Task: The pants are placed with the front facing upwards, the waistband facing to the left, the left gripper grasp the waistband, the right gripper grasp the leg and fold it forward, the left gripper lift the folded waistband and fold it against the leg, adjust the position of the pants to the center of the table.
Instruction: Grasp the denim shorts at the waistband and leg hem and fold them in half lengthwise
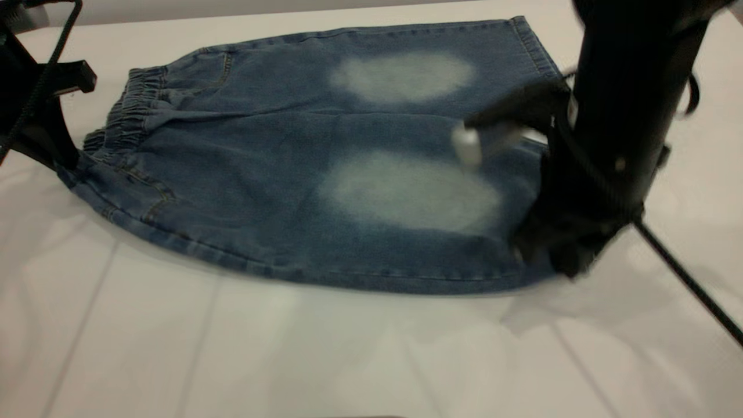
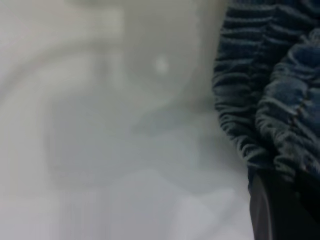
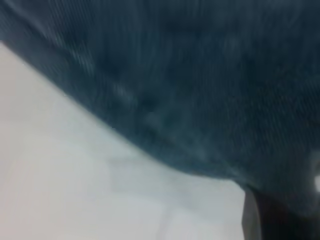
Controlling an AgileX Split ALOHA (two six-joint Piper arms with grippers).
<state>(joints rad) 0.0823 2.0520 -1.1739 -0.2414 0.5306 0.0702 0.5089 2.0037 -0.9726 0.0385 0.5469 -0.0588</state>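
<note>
The blue denim pants [image 1: 278,174] lie front up on the white table [image 1: 290,360], a pale oval on each leg and the ruffled waistband [image 1: 125,116] at the left. My left gripper [image 1: 61,162] sits at the waistband's near corner. In the left wrist view the gathered band [image 2: 260,100] runs into its jaws beside one dark finger [image 2: 262,210]. My right gripper [image 1: 540,244] is at the hem of the near leg, shut on the denim [image 3: 200,90]. The pants' near edge looks slightly raised over its shadow.
The right arm's black column [image 1: 627,98] stands over the pants' right end, and a cable [image 1: 691,284] trails off to the right. Bare tabletop stretches in front of the pants and on both sides.
</note>
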